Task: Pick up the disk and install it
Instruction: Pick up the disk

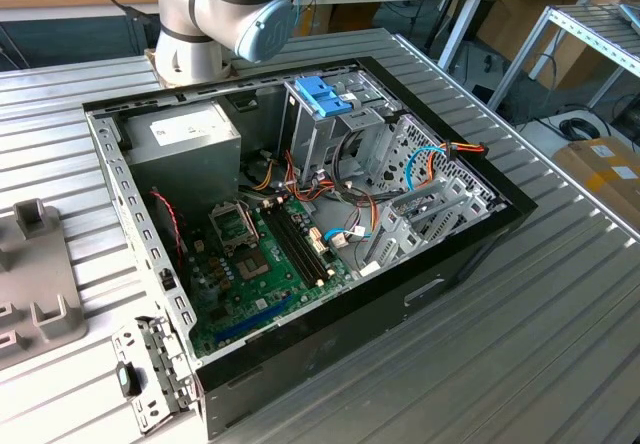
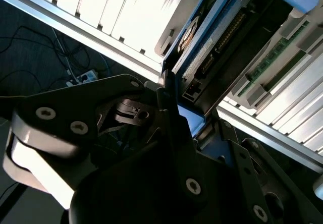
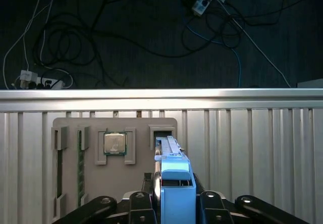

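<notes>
**End effector clamped on the disk at the tray**

In the exterior view the arm [image 1: 225,9] rises from its base at the far edge of the table [image 1: 520,344], behind the open case [image 1: 400,304]. Its bulky joint sits above that base, and the rest of the arm runs out of frame. The first wrist view looks down along the end effector [image 3: 174,188] onto the grey tray [image 3: 136,178], which lies close to a table edge with the cabled floor beyond it. In the exterior view the tray [image 1: 40,304] lies by the table edge on the exterior view's left, well apart from the case in the middle.

The fingers [image 3: 149,183] are closed on the disk [image 3: 169,151], one on each broad side, pressing its light-blue carrier. In the second wrist view the end effector [image 2: 194,118] holds it the same way.

The disk [image 2: 207,47] stands on edge, its thin side toward the first wrist camera. Its long axis runs away from the end effector toward the tray. The far end meets a bracketed slot near one corner of the tray; whether it is seated there or just above cannot be told. Beside that slot the tray carries a CPU [image 3: 115,143] and a memory stick [image 3: 79,168].
</notes>
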Available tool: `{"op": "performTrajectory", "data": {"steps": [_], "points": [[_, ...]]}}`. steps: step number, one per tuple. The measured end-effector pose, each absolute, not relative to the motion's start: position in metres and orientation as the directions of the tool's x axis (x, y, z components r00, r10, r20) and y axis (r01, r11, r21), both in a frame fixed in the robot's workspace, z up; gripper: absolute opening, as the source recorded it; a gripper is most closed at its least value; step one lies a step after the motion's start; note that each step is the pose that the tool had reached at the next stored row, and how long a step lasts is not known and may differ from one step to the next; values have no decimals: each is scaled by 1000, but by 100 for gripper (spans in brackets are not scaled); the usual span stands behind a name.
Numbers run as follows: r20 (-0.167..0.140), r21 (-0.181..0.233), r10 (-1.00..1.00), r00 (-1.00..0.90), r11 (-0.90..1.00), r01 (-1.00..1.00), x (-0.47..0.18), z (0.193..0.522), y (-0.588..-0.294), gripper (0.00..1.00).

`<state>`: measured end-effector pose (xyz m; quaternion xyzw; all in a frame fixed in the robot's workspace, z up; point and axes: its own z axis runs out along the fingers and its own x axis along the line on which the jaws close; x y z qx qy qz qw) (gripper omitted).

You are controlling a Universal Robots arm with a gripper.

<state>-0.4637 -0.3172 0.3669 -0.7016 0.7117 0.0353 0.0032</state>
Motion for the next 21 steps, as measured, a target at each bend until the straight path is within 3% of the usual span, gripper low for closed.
{"op": "performTrajectory", "data": {"steps": [21], "points": [[-55, 46, -998, -15, 13, -999, -464, 384, -317, 37]]}}
